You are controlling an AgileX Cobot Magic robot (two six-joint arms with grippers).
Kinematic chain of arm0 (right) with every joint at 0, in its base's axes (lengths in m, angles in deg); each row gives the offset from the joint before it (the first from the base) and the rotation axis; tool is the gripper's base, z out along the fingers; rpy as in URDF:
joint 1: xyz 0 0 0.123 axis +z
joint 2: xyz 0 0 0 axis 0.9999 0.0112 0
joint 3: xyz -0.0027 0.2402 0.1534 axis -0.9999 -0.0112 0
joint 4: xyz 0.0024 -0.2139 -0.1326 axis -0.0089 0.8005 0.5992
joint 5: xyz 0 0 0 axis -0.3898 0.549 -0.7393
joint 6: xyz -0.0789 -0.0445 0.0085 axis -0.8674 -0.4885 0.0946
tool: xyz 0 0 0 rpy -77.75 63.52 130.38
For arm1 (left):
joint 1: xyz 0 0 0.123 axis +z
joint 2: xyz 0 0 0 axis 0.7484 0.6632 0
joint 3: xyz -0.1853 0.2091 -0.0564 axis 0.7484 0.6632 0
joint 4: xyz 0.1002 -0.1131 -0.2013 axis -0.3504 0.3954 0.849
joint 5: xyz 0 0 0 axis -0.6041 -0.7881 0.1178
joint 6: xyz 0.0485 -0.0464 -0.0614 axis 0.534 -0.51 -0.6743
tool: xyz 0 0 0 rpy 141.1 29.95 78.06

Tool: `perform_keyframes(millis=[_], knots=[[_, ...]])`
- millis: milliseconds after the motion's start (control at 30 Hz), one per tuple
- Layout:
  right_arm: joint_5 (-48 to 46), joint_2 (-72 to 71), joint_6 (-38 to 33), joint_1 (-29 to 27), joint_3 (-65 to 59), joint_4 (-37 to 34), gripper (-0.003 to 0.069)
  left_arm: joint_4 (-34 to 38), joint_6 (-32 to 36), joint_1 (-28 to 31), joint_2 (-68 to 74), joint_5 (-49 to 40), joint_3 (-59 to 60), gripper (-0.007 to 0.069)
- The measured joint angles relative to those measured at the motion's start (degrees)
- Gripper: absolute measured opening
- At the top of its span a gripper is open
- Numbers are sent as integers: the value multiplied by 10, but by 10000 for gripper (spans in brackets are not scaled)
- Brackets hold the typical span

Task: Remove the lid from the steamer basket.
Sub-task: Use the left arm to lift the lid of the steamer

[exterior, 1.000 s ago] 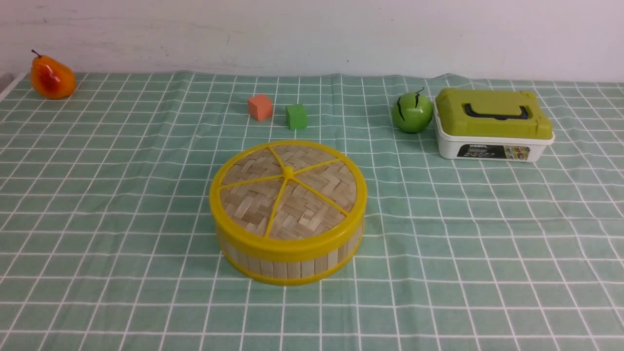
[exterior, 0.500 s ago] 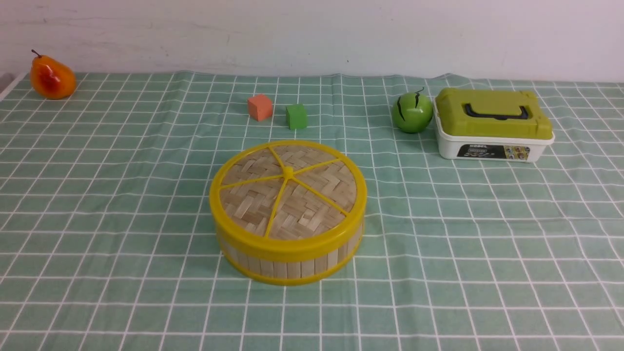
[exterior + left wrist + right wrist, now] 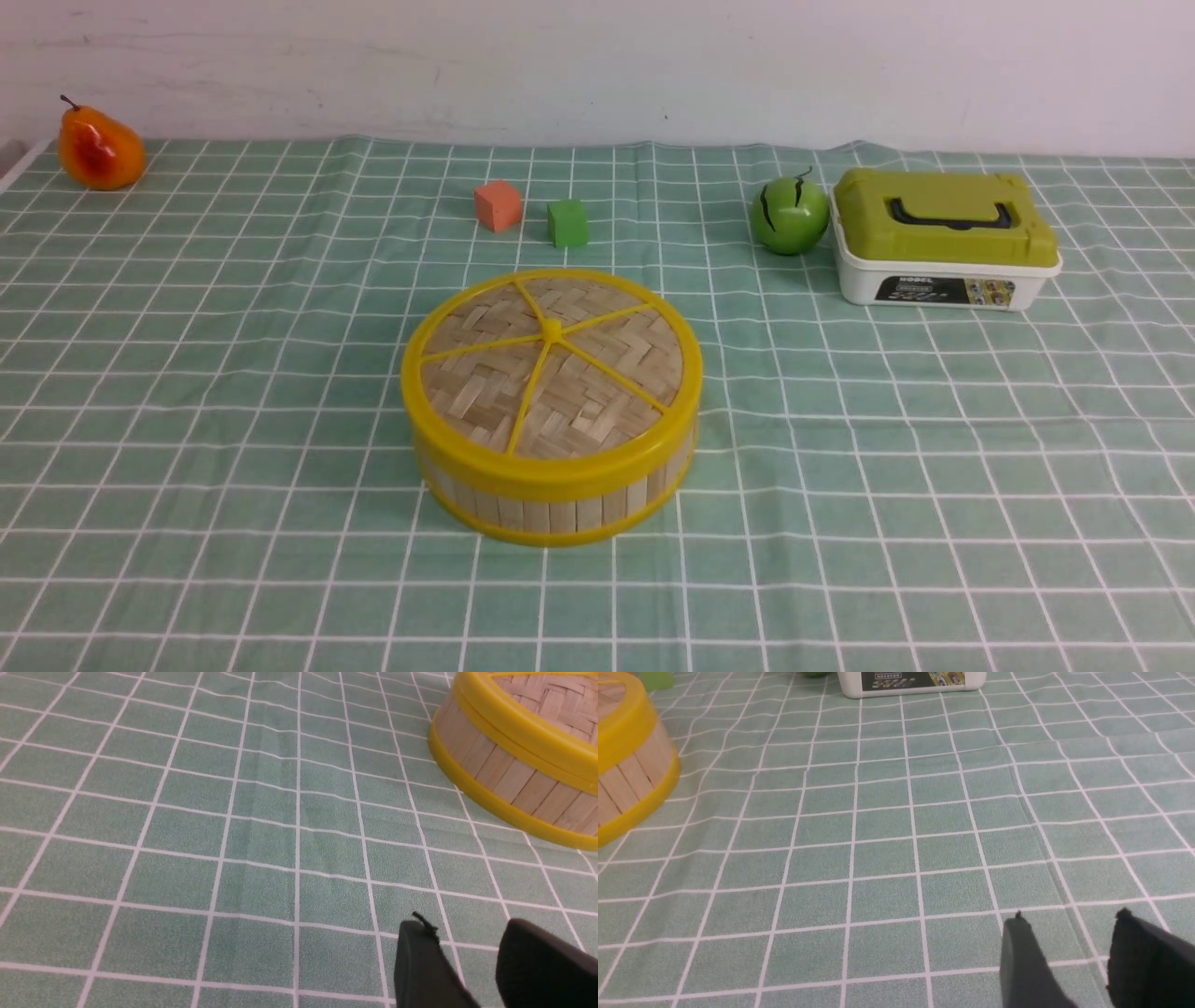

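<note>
Front view: the round woven-bamboo lid with yellow plastic rim [image 3: 597, 373] sits on the round bamboo-slat steamer basket [image 3: 563, 513], near the middle of the green gridded cloth [image 3: 887, 560]; removal is not begun, so gripping, lifting and setting aside remain; neither arm shows. Left wrist view: the black left gripper [image 3: 460, 938] stands partly open, holding nothing, apart from the basket. Right wrist view: the black right gripper [image 3: 1069, 931] is likewise parted and unloaded.
</note>
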Motion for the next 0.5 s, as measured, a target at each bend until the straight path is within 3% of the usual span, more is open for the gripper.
perform_keyframes(millis=[133,233,300,333,400,433,467,500], knots=[[0,0,0,0,0,0,241,1,-1,0,0,2,0,238],[0,0,0,0,0,0,241,46,-31,0,0,29,0,238],[0,0,0,0,0,0,241,131,-80,0,0,57,0,238],[0,0,0,0,0,0,241,141,-93,0,0,63,0,238],[0,0,0,0,0,0,241,298,-187,0,0,101,0,238],[0,0,0,0,0,0,241,310,-200,0,0,106,0,238],[0,0,0,0,0,0,241,385,-236,0,0,123,0,238],[0,0,0,0,0,0,241,404,-246,0,0,127,0,238]])
